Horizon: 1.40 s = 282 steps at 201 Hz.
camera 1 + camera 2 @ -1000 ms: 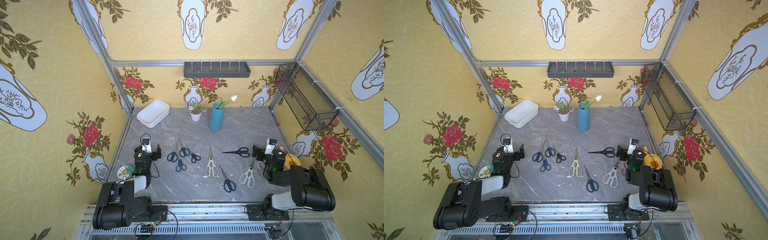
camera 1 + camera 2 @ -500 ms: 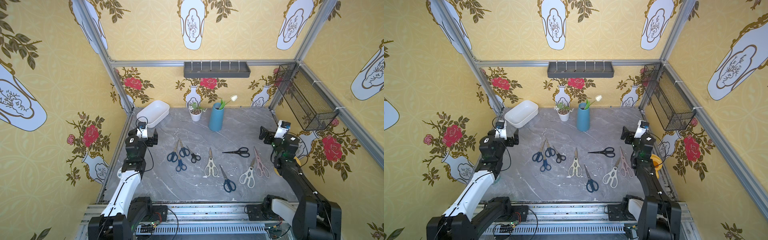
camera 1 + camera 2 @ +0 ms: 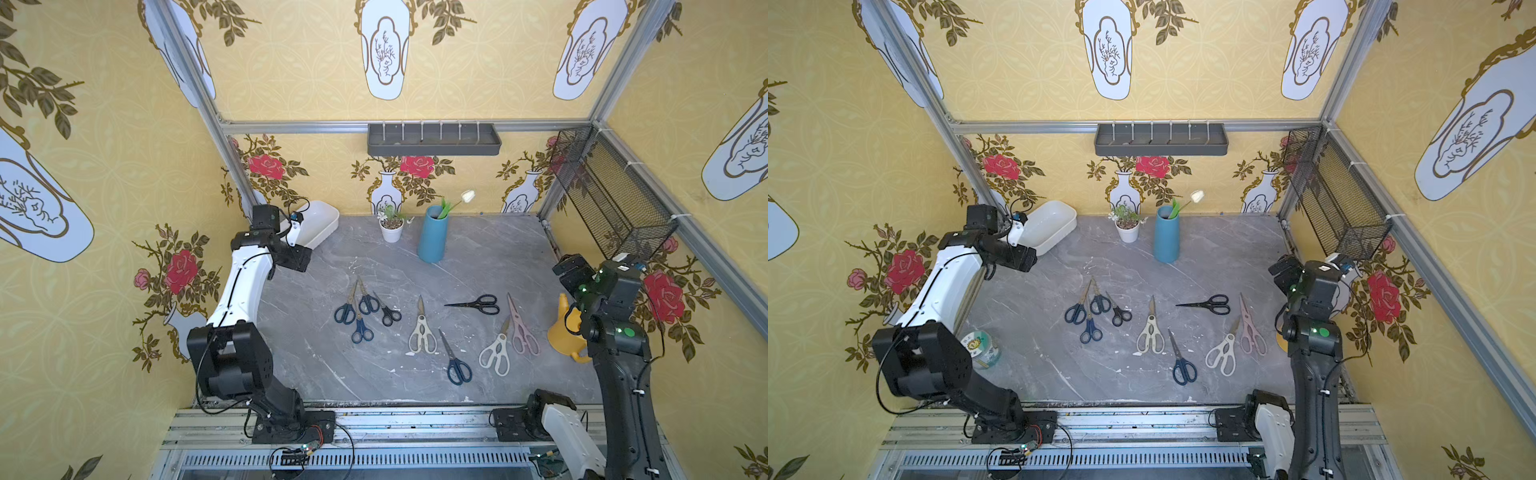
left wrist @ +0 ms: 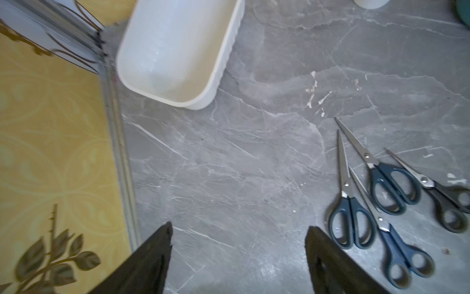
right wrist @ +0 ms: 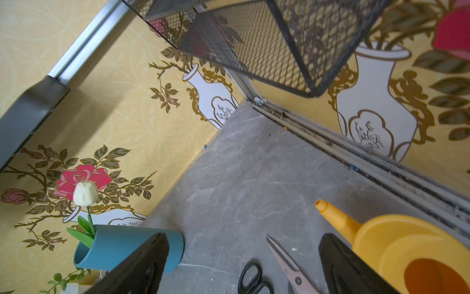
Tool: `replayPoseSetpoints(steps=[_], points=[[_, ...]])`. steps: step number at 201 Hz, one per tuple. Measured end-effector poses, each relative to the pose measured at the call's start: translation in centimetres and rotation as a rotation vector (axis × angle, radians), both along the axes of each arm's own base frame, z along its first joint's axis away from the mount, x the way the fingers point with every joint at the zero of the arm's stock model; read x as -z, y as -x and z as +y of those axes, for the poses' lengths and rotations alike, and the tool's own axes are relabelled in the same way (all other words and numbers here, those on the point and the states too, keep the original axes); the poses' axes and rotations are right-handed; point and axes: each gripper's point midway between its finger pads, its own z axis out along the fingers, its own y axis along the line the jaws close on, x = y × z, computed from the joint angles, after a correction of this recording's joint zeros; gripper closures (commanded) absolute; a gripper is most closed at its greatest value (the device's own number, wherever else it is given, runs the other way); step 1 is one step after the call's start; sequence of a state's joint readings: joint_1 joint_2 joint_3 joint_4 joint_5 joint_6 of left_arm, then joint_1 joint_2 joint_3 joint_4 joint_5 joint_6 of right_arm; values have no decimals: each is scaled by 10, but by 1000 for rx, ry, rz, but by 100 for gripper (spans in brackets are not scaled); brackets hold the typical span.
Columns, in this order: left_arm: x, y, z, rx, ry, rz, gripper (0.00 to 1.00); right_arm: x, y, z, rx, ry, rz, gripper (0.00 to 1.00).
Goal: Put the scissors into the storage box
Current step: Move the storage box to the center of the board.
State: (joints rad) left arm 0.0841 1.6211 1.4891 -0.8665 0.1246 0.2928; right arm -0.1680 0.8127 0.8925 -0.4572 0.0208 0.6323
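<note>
nothing is in the box (image 4: 216, 76) yet: my left wrist view looks straight into it and it is bare. it sits in the far left corner of the table (image 3: 478, 249), well apart from the scissors (image 3: 421, 322). so the whole job is ahead: every pair has to be picked up and carried over.

my left gripper (image 4: 239, 229) hangs over bare table between the box and the nearest cluster, fingers apart, nothing between them. my right gripper (image 5: 245, 238) is up by the right wall, fingers wide apart and empty too; its camera shows the tip of the pink shears (image 5: 287, 262) and a yellow can (image 5: 407, 241) below.

count, in both top views: nine pairs, all flat on the table. six slim ones: four blue pairs (image 4: 379, 173) and two black pairs (image 3: 475, 304). three bulky ones: two cream shears (image 3: 1221, 353) and the pink shears. four slim pairs lie in a tight cluster nearest my left side, some blades crossing; i judge those the likely first to go. one box.
</note>
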Motion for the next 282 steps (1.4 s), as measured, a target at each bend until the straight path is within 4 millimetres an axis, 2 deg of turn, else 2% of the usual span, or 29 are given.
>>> replayPoseSetpoints(steps=[26,45,62,86,117,141,159,173,184,198,214,230,246,263,282], points=[[43,25,-29,10,71,175,43,29,1,25,-122,-92,81,3],[82,47,-48,41,77,297,48,50,10,45,-194,-176,119,3],[104,57,-57,67,48,360,51,66,17,58,-216,-245,156,3],[118,48,-68,91,30,372,54,86,29,70,-187,-315,227,3],[132,40,-77,131,8,381,56,105,45,54,16,-363,330,3],[136,41,-84,170,7,401,57,114,47,59,-8,-373,344,3],[121,17,-72,156,-25,346,59,117,44,72,-92,-398,316,3],[100,-14,-62,156,-46,273,58,118,39,84,-159,-433,284,3],[82,-46,-53,154,-61,202,57,120,36,92,-199,-457,274,3],[67,-82,-39,144,-91,141,54,121,32,101,-245,-484,263,3],[57,-118,-23,125,-121,82,44,120,29,111,-290,-502,254,3],[59,-145,-9,108,-147,55,42,116,26,120,-326,-513,246,3],[66,-164,-4,109,-164,41,41,115,25,127,-353,-515,246,3],[77,-176,-4,118,-172,40,41,114,25,132,-371,-514,245,3],[90,-181,-2,122,-190,53,45,114,26,137,-390,-512,246,3]])
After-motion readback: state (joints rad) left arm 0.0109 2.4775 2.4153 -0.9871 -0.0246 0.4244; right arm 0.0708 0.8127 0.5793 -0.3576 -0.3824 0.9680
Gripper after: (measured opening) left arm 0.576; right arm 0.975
